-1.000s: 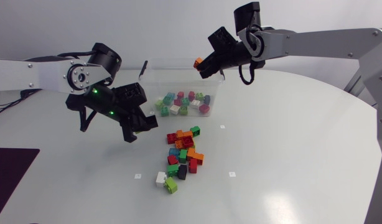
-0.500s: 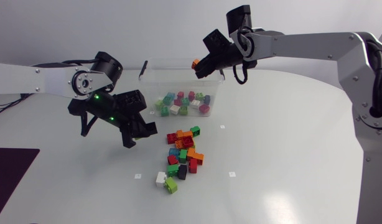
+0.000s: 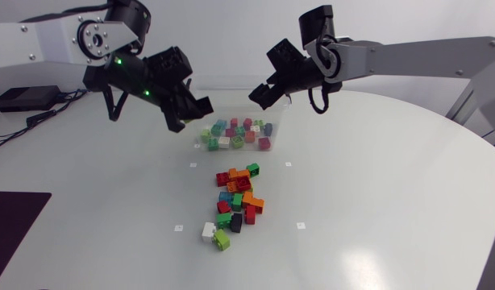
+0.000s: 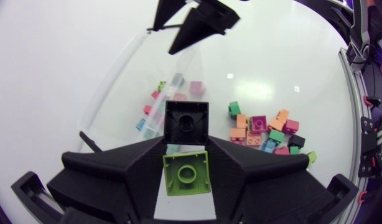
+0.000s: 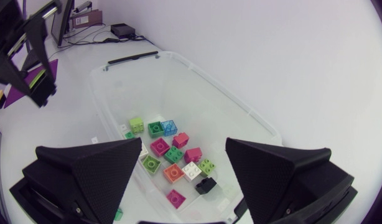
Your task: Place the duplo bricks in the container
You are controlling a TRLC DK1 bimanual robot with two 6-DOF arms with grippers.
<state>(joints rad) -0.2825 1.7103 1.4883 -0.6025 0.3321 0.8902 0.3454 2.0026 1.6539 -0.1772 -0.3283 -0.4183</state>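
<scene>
You're roughly halfway — a dozen-odd bricks (image 3: 235,133) lie in the far container (image 5: 197,99), your left claw (image 4: 186,146) grips a lime brick (image 4: 186,175) and a black brick (image 4: 186,123) beside it, your right claw (image 5: 183,144) hangs wide open and empty above it, and the near pile (image 3: 238,201) awaits.

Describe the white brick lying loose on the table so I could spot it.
Start at the clear container at the far side of the table. In front of it a loose pile of bricks trails toward the near edge. At the pile's near end, beside a lime green brick, lies the white brick, the only white one outside the container.
</scene>
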